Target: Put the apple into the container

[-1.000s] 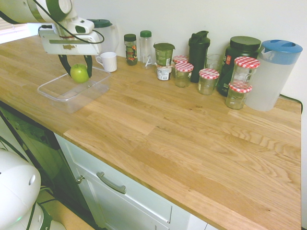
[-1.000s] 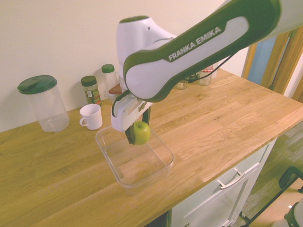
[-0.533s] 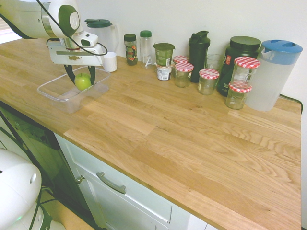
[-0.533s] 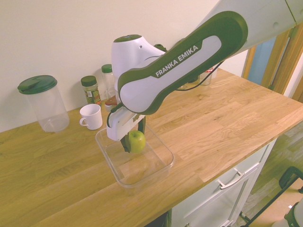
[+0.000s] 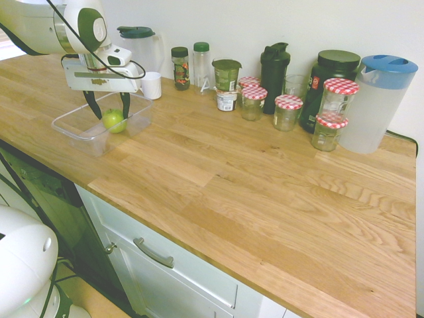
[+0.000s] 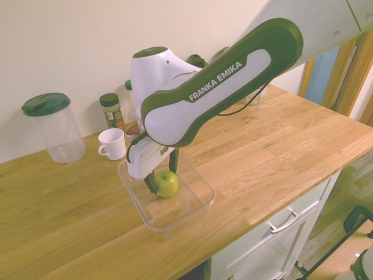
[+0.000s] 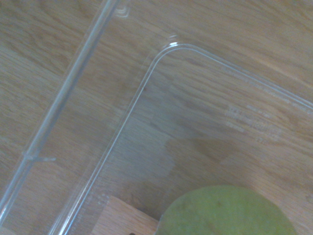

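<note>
One apple (image 5: 113, 120), one container (image 5: 73, 136), and I read the release as still to come. The apple sits on the container's floor, toward the wall-side end of the tub, and the gripper (image 5: 106, 109) hangs straight over it with its dark fingers (image 5: 89, 105) spread wide, one each side of the fruit. In the first exterior view I see each finger touching the skin, so I judge the apple is still gripped now. The second exterior view agrees: apple (image 6: 166, 183) low in the container (image 6: 192, 207), gripper (image 6: 159, 178) right above it.

Key relation for my next move: the apple lies directly below the pincer, between the fingers, so the clean way out after letting go is straight up. Any sideways pull could knock a finger against the round fruit or the tub's rim. The apple has no long axis to speak of.

Materials: the apple is smooth, glossy, yellow-green, likely to roll. The container is thin clear plastic, shallow, rectangular with rounded corners and a raised rim, light enough to skid, I guess. The wrist view shows the container's curved corner (image 7: 161, 51) and the apple's top (image 7: 227, 213) over wood grain.
</note>
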